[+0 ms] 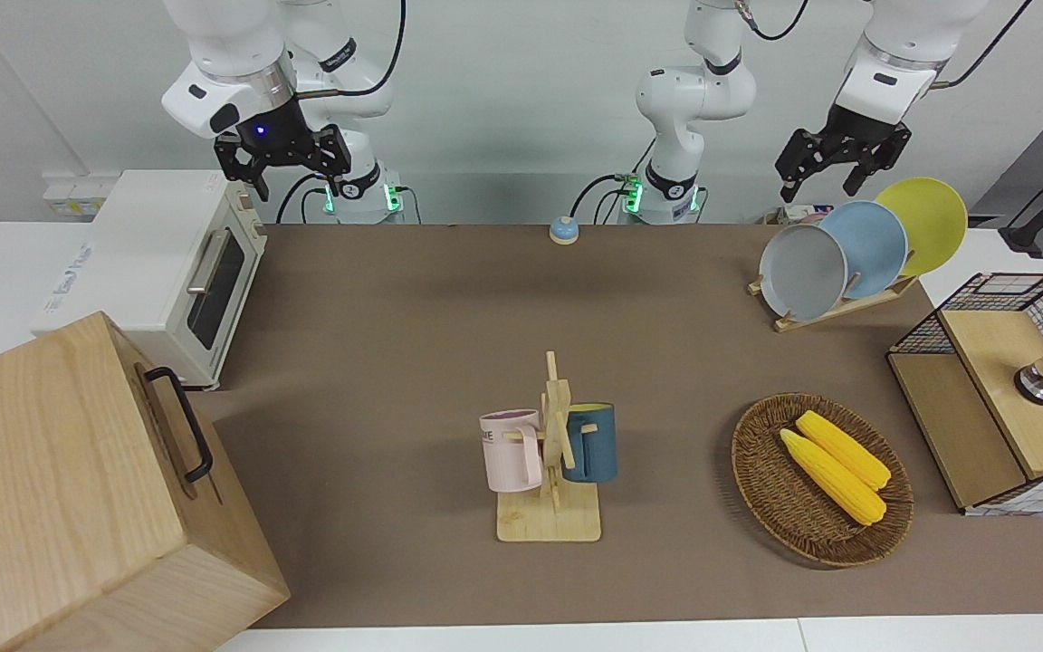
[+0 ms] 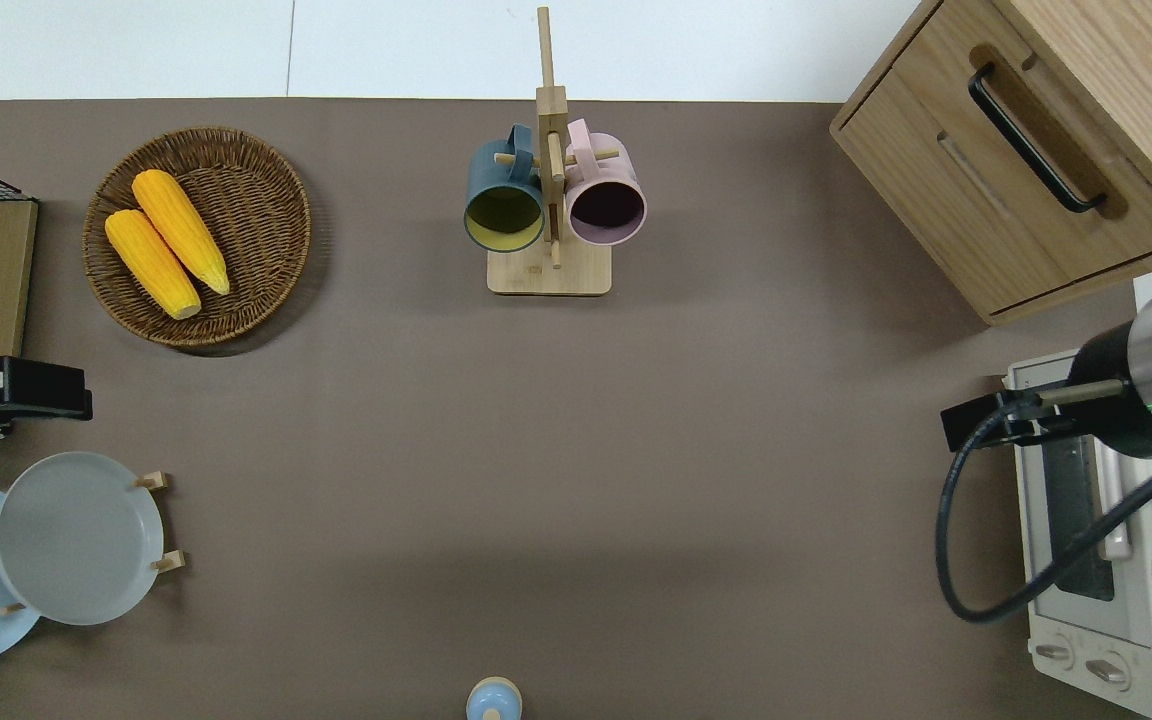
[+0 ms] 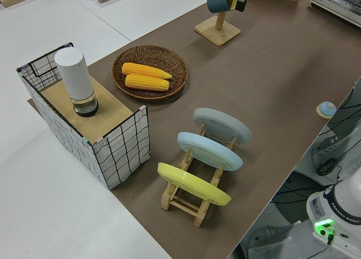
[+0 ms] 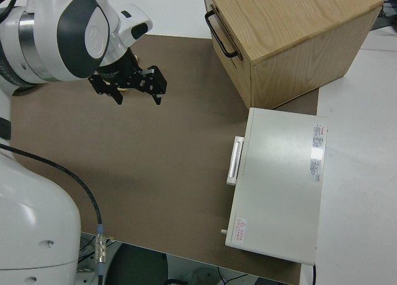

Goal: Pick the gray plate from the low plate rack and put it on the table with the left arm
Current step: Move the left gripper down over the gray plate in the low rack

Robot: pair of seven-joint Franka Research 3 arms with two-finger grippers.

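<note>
The gray plate point(image 1: 802, 272) leans upright in the slot of the low plate rack point(image 1: 834, 311) that lies near the robots, at the left arm's end of the table point(image 1: 449, 317). It also shows in the overhead view point(image 2: 78, 537) and the left side view point(image 3: 221, 125). My left gripper point(image 1: 818, 188) is open and empty, up in the air. In the overhead view it point(image 2: 6, 395) is over the table between the rack and the wire shelf, apart from the plates. My right gripper point(image 1: 291, 177) is open, empty and parked.
A sky-blue plate point(image 1: 875, 246) and a yellow plate point(image 1: 924, 222) stand in the same rack. A wicker basket point(image 1: 757, 471) with two corn cobs, a mug tree point(image 1: 550, 453), a wire shelf point(image 1: 983, 398), a toaster oven point(image 1: 177, 272), a wooden cabinet point(image 1: 60, 489) and a small bell point(image 1: 563, 230) stand around.
</note>
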